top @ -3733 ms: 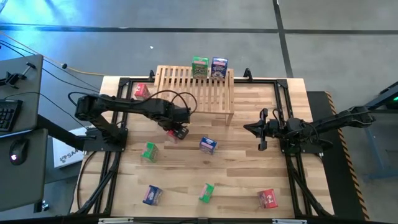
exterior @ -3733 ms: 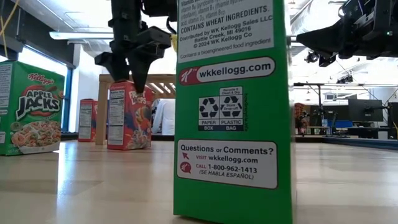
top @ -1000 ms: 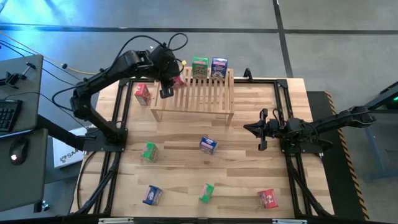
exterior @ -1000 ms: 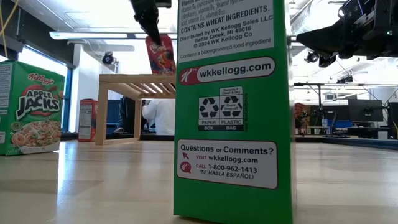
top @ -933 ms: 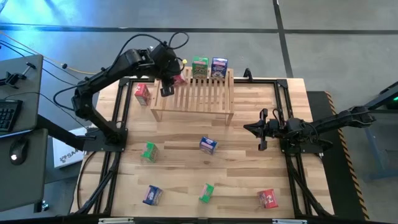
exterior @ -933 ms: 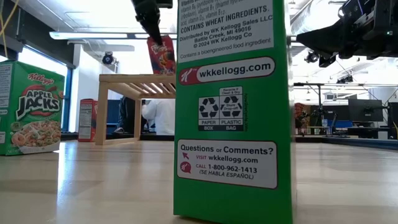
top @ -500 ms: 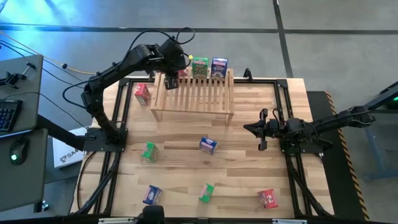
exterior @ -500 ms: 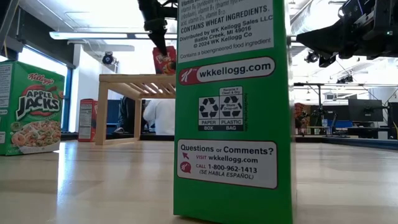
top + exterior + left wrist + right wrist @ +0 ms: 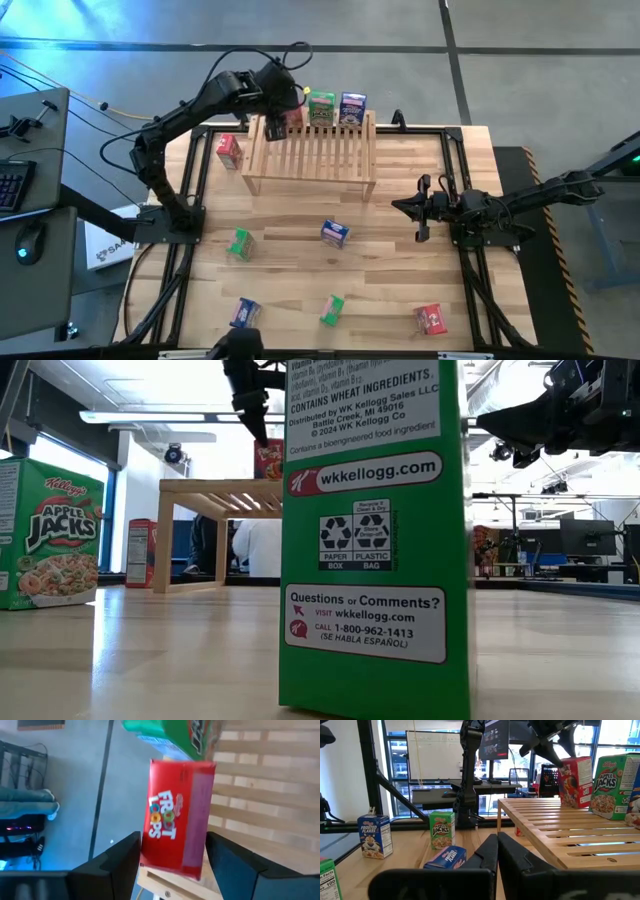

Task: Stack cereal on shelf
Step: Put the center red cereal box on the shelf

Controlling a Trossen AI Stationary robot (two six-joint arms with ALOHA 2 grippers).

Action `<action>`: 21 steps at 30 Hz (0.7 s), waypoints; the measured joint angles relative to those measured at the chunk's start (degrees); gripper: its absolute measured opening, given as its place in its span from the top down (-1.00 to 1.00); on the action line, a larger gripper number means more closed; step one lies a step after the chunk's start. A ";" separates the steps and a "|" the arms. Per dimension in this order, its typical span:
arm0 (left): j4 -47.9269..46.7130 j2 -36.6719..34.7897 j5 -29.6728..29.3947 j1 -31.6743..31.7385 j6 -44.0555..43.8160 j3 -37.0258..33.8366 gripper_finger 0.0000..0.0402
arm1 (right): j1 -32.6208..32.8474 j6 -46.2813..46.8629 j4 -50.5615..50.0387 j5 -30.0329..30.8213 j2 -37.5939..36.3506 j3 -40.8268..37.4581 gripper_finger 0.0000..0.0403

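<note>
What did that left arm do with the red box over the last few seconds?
The left gripper picked the red Froot Loops box up from the tabletop, carried it to the shelf and stood it on the back edge beside the green box. Its fingers have now spread away from the box. The right gripper stayed shut in place, and the other boxes did not move.

Red box (image 9: 180,817): "Froot Loops"; green box (image 9: 45,530): "Apple Jacks"; blue box (image 9: 375,836): "Frosted Flakes".

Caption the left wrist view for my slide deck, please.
Left gripper open around a red Froot Loops box standing on the shelf.
</note>
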 joint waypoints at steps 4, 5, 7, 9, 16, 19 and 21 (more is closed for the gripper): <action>1.77 0.00 -0.29 0.00 0.96 0.00 -0.07 | 0.00 0.00 0.02 0.00 0.01 0.00 1.00; 2.15 0.00 -0.76 0.00 1.27 0.00 -0.07 | 0.02 0.00 0.02 0.00 0.01 0.00 1.00; 3.13 0.00 -1.87 0.00 1.82 0.00 -0.06 | 0.02 0.00 0.02 0.00 0.00 0.00 1.00; 4.04 0.00 -3.10 0.00 1.98 0.00 -0.06 | 0.01 0.00 0.02 0.00 0.00 0.00 1.00; 2.05 -2.07 0.33 0.38 -4.42 -0.02 0.08 | 0.00 0.00 0.03 -0.01 -0.01 0.00 1.00; 1.87 -4.17 6.24 0.40 -8.38 -1.75 0.26 | 0.01 0.11 0.01 -0.37 -0.01 0.00 1.00; 2.76 -6.14 9.06 0.42 -9.90 -4.51 0.39 | 0.00 0.53 0.00 -0.92 0.01 0.00 1.00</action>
